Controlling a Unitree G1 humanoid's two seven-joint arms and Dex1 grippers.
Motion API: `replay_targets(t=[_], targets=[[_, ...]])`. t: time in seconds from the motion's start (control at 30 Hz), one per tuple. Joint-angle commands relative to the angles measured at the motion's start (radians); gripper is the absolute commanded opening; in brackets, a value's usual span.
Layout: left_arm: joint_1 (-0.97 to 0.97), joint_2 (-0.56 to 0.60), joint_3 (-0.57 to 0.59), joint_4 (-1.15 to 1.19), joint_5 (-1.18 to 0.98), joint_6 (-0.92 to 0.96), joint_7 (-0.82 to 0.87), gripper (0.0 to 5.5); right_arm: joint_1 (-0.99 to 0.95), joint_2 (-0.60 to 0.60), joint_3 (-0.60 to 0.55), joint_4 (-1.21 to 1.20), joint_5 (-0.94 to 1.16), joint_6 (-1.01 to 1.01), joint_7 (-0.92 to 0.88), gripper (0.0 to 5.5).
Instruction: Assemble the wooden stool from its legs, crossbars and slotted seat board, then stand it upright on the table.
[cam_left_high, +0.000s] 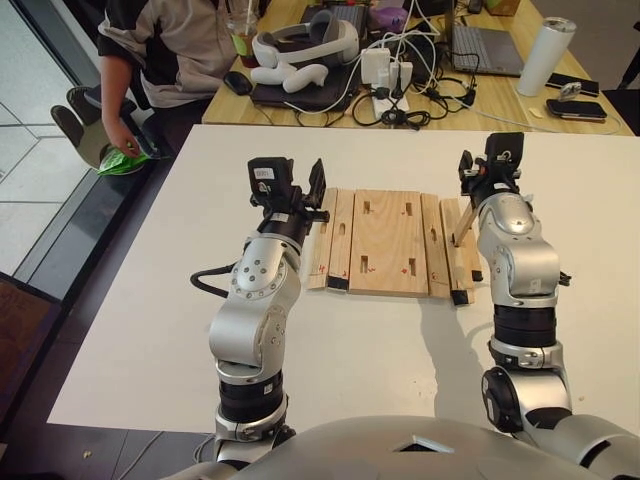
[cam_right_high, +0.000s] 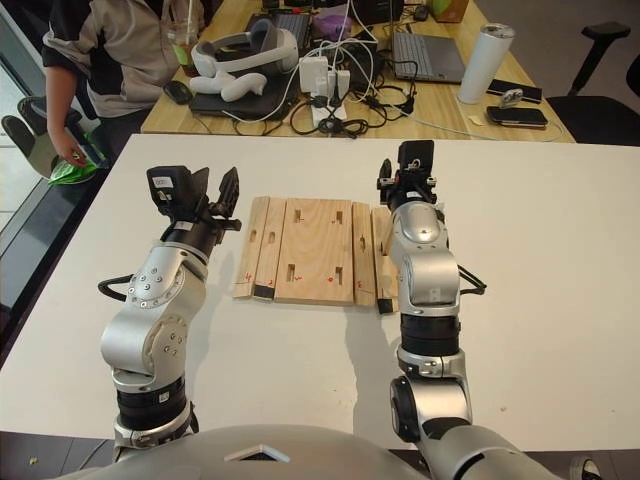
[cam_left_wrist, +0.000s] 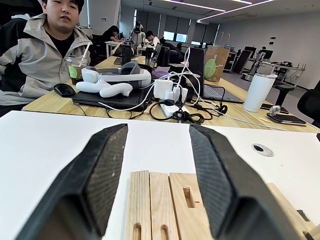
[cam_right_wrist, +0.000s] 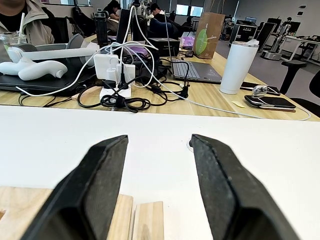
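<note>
gaping in wrist views, left gripper (cam_left_wrist: 157, 134), right gripper (cam_right_wrist: 158, 141) flank seat board (cam_left_high: 388, 243).

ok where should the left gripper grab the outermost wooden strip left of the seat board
Take the outermost strip near its middle, from straight above, closing across its narrow width. It lies flat with its outer long edge free; the inner edge sits close against the next strip, so probably nudge it outward first. The left gripper, open, hovers by its far end.
</note>
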Motion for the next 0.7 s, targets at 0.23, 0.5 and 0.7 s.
replay_targets(t=[0.23,0.5,0.7], targets=[[-0.002,-0.003,0.003,0.001,0.002,0.003,0.005,2.27,-0.139,0.023,-0.014,-0.176,0.060,-0.187,0.017,2.33],[-0.002,-0.007,0.003,0.000,0.004,0.005,0.009,2.27,-0.099,0.082,-0.012,-0.193,0.109,-0.092,0.002,2.33],[-0.001,-0.008,0.001,0.002,0.004,0.004,0.010,2.27,0.063,0.088,-0.027,-0.089,0.108,0.089,-0.018,2.33]])
